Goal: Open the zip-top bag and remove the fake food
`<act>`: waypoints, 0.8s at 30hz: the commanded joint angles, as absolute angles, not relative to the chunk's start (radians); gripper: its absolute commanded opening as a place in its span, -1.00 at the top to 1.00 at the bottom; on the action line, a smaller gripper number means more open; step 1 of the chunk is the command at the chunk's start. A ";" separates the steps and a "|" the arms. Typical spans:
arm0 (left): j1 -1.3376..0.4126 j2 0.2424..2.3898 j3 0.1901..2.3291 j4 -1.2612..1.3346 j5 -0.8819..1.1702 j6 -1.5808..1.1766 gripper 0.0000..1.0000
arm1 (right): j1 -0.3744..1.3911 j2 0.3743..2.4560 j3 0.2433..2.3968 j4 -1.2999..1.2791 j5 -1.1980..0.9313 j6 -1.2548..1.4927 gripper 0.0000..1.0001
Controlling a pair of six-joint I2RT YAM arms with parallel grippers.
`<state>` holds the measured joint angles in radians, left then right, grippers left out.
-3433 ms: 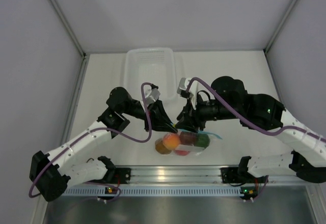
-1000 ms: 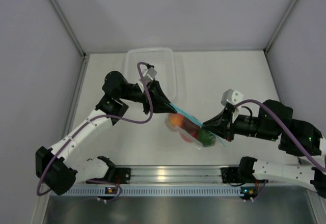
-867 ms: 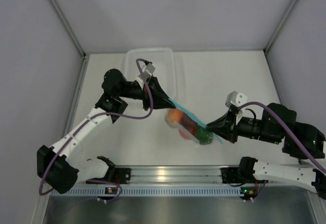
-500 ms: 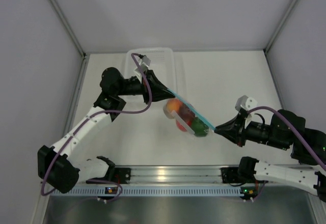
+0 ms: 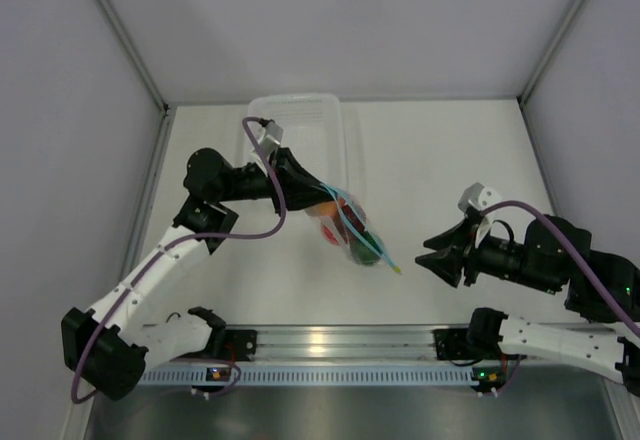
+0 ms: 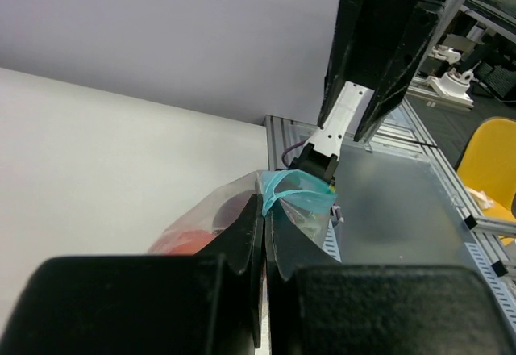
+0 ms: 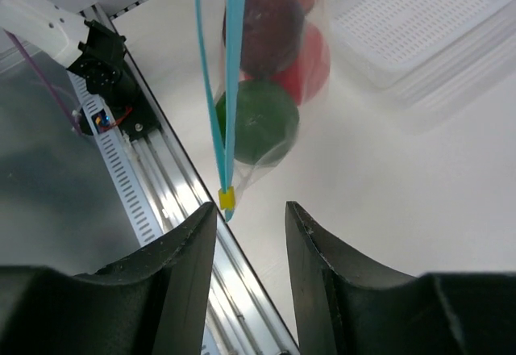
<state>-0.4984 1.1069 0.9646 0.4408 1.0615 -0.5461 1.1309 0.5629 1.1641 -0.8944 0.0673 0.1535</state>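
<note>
Right tool [image 7: 248, 210] has let go of zip-top bag [image 5: 350, 232], jaws now apart, empty; we see left tool [image 6: 264, 226] pinched tight on its top edge, bag hanging over surface [image 5: 450, 160], fake food [image 7: 258, 133] inside.

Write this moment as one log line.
left gripper shut on zip-top bag | right gripper open, not touching | fake food inside bag

White table [image 5: 450, 160] w/ translucent tub [image 5: 305, 125]

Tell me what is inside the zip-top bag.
Through the clear zip-top bag show a green fruit, a dark maroon fruit, a red fruit and an orange fruit. Anything behind these is covered and cannot be seen.
</note>
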 commanded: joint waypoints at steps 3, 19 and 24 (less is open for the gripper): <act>-0.518 1.066 0.922 0.495 1.091 -0.526 1.00 | 1.129 0.655 1.164 -0.764 0.117 0.199 0.18; -0.523 1.129 0.923 0.495 1.124 -0.529 1.00 | 1.129 0.862 1.235 -0.630 0.089 0.203 0.22; -0.523 1.132 0.922 0.495 1.126 -0.525 1.00 | 1.129 0.882 1.269 -0.621 0.112 0.201 0.22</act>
<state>-0.5190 1.1332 0.9203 0.4412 1.1095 -0.5396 1.1309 0.8818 1.1950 -0.6979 0.0929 0.2100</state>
